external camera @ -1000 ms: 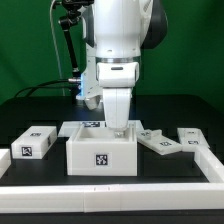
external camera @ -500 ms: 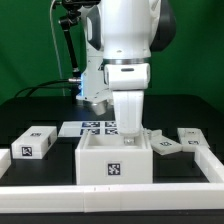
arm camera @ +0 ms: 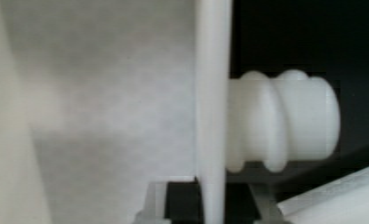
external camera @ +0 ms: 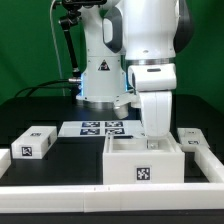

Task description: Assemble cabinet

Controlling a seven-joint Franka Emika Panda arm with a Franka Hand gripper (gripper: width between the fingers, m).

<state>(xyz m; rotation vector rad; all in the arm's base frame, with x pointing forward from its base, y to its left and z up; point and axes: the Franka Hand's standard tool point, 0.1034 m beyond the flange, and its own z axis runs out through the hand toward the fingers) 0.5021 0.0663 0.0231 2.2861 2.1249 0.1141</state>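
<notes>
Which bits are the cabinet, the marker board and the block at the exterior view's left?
cabinet [external camera: 143, 172], exterior view, tag on its front wall.
marker board [external camera: 100, 128], exterior view, middle of its top.
block [external camera: 36, 136], exterior view, its top face.

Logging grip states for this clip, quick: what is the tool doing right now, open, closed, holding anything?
The tool: closed, pinching a thin upright wall of the cabinet.

Cabinet [external camera: 144, 162] slid along the table's [external camera: 45, 105] front edge toward the exterior view's right, the gripper [external camera: 158, 134] clamped on its wall moving along. Marker board [external camera: 100, 128] now uncovered; loose panel behind probably hidden.
</notes>
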